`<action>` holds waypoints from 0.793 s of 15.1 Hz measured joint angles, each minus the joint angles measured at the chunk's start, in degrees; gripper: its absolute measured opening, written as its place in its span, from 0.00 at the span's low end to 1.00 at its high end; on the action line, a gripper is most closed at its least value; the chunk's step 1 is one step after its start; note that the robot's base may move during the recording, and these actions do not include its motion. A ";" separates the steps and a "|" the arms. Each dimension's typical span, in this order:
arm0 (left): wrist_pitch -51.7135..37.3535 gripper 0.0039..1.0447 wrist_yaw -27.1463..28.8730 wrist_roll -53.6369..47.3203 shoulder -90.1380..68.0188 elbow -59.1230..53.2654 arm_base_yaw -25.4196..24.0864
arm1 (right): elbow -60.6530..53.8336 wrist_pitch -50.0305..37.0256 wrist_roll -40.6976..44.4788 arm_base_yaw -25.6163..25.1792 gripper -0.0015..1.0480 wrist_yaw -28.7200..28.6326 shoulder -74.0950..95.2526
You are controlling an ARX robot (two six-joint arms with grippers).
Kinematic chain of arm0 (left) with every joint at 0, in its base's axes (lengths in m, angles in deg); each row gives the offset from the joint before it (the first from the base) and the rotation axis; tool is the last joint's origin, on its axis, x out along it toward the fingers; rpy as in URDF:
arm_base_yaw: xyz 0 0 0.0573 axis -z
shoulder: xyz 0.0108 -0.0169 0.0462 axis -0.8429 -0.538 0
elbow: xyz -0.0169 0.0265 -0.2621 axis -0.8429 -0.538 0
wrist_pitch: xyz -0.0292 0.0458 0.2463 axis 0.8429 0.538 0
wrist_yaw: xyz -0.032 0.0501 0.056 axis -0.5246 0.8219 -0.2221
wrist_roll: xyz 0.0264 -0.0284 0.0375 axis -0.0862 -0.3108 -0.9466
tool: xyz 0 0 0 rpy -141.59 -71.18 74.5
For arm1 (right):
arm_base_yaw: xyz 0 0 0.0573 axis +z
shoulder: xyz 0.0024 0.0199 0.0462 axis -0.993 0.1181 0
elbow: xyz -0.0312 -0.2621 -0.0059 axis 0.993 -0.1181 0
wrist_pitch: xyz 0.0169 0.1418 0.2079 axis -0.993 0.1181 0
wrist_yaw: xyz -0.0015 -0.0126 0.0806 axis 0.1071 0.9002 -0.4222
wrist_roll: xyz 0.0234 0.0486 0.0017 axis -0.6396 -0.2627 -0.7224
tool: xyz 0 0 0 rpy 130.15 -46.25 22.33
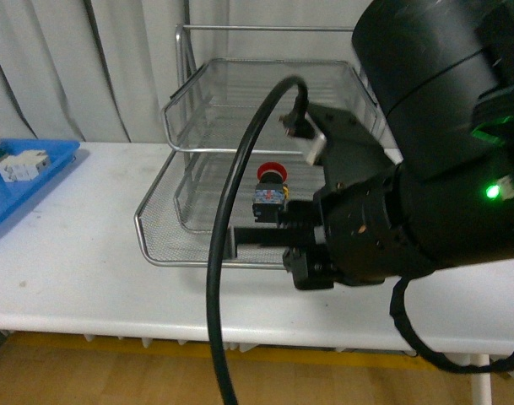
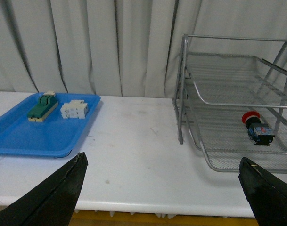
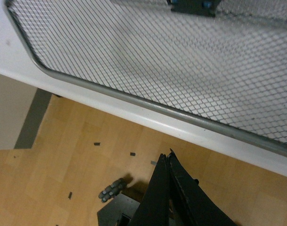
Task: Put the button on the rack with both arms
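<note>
- Now the button lies on the bottom mesh shelf of the rack, red cap pointing to the far side and dark body toward the near edge, with nothing gripping it.
- In the left wrist view the button lies on its side on that same lowest shelf, toward the right part of the rack, with blue and yellow bits showing on its body.
- The rack stands on the white worktop, its 2 wire-mesh tiers stepping up toward the far curtain.
- The right claw sits at the rack's near edge, just near of the button and apart from it; its arm fills the right side of the front view, with a thick black cable looping across.
- In the right wrist view the right claw has its fingers pressed together with nothing between them, so it is closed and empty, hanging over the wooden floor beyond the worktop's near edge.
- That view also shows the rack's mesh floor and rounded rim from above, with only a dark, blue-flecked edge of the button at the frame edge.
- The left claw is spread wide, its 2 dark fingertips far apart, and it holds nothing above the near worktop.
- A blue tray rests on the left of the worktop, well apart from the rack.
- On the tray lie a green-topped switch block and, just beside it, a white terminal block.
</note>
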 joint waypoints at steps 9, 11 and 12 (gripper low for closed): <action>-0.02 0.94 0.00 0.00 0.00 0.00 0.00 | 6.01 -4.70 -3.02 1.95 0.02 5.57 12.81; 0.00 0.94 -0.02 0.00 0.00 0.00 0.00 | 8.17 -3.96 -2.99 1.25 0.02 5.70 13.90; -0.02 0.94 0.00 0.00 0.00 0.00 0.00 | 8.85 -3.67 -2.95 0.81 0.02 5.73 14.47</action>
